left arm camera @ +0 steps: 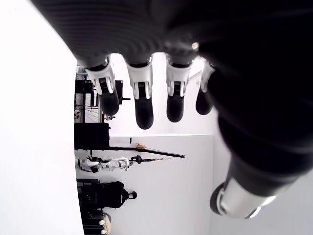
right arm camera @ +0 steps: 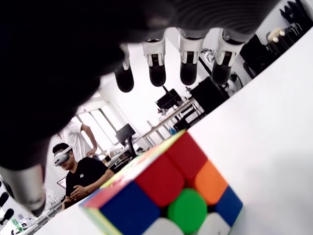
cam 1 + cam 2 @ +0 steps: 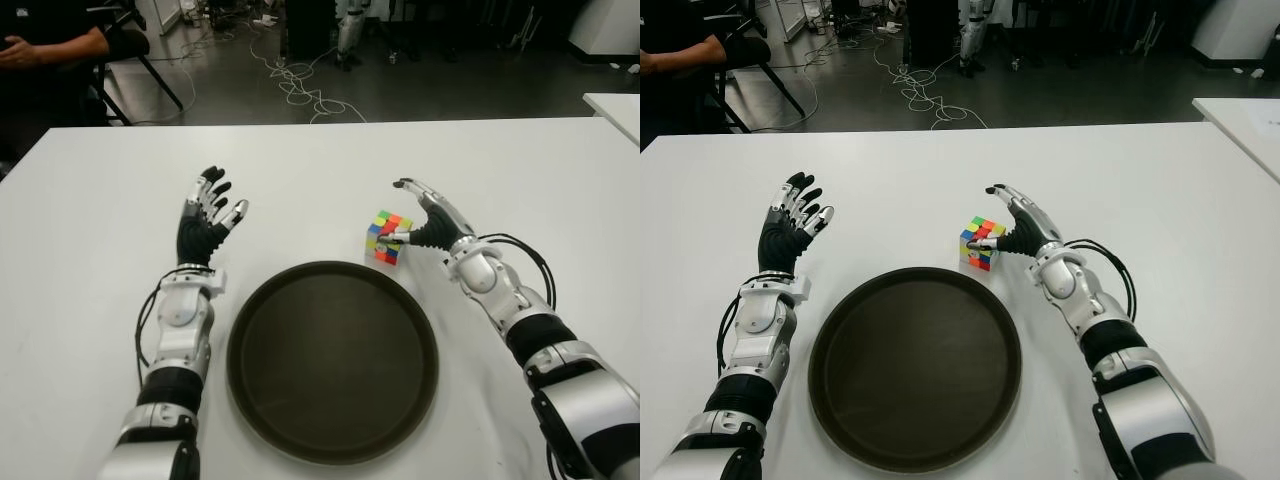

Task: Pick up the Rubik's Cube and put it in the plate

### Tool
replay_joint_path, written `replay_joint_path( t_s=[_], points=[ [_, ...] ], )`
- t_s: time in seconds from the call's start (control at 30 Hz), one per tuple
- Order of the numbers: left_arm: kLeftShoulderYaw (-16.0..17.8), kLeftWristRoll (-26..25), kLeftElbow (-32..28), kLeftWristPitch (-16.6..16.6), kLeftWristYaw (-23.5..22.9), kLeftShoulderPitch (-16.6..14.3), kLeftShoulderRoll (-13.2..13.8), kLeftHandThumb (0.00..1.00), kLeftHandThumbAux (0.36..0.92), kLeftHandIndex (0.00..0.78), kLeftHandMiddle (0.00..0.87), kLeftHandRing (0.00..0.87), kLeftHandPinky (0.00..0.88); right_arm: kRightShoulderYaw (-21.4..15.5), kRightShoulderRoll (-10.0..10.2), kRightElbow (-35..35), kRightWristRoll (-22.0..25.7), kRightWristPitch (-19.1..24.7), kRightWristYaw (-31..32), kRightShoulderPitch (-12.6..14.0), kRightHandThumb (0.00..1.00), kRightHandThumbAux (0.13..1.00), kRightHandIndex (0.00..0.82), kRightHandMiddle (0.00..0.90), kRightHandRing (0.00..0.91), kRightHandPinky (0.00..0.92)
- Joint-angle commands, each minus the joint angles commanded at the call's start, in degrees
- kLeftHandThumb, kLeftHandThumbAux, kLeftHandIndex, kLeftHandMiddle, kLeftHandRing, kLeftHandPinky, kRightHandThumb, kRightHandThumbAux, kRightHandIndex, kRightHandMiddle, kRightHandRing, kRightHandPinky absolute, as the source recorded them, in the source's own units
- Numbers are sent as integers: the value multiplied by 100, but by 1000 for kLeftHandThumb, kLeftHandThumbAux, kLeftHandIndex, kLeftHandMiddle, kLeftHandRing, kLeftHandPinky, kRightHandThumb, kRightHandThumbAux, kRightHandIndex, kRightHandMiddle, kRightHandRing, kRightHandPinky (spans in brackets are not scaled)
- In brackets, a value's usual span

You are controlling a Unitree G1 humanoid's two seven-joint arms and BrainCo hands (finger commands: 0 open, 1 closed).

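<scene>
The Rubik's Cube (image 3: 385,238) stands on the white table (image 3: 520,180), just beyond the far right rim of the dark round plate (image 3: 330,370). My right hand (image 3: 405,212) is right beside the cube on its right. Its thumb reaches the cube's side, and its fingers (image 2: 188,61) stretch out straight past the cube's far side without closing on it. The right wrist view shows the cube (image 2: 166,196) close under the palm, sitting on the table. My left hand (image 3: 210,215) is beside the plate on its left, fingers (image 1: 144,105) spread and holding nothing.
The plate holds nothing. A seated person (image 3: 45,50) is past the table's far left corner. Cables (image 3: 305,90) lie on the floor beyond the far edge. Another white table (image 3: 615,105) stands at the far right.
</scene>
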Motion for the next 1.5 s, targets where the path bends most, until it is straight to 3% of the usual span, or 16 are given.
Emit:
replay_joint_path(
  t_s=[0.53, 1.3, 1.5],
  points=[
    [5, -17, 33, 9, -36, 1, 4, 33, 765, 64, 134, 115, 89, 38, 48, 151, -8, -2, 46, -22, 0, 618, 45, 41, 58, 81],
    [-28, 7, 34, -28, -106, 5, 39, 21, 763, 57, 130, 109, 88, 196, 120, 167, -60, 319, 153, -45, 0, 632, 54, 64, 102, 137],
    [-33, 17, -10, -25, -124, 22, 37, 15, 760, 54, 128, 111, 89, 210, 133, 118, -73, 398, 165, -26, 0, 646, 56, 71, 102, 117]
  ],
)
